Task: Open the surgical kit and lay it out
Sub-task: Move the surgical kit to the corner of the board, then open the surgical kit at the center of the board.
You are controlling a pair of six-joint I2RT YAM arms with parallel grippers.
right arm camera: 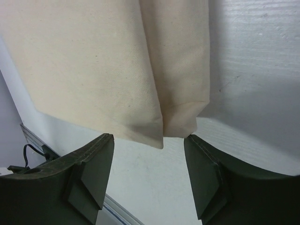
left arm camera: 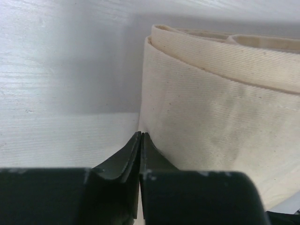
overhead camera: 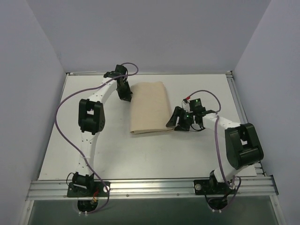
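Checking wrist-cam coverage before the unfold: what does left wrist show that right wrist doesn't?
Left wrist only: the left pincer is shut, with its tips at the side edge of the cloth wrap. Whether fabric is pinched is unclear. Its stacked folds show at the far end.
Right wrist only: the right pincer is open, with a wrap corner in the gap between its fingers, plus a metal rail at lower left.
Both: the beige wrap lies on the white table. No tray or instruments are visible.

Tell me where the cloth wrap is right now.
In the top view the cloth wrap lies folded centrally, between the left gripper at its far-left edge and the right gripper at its near-right corner.
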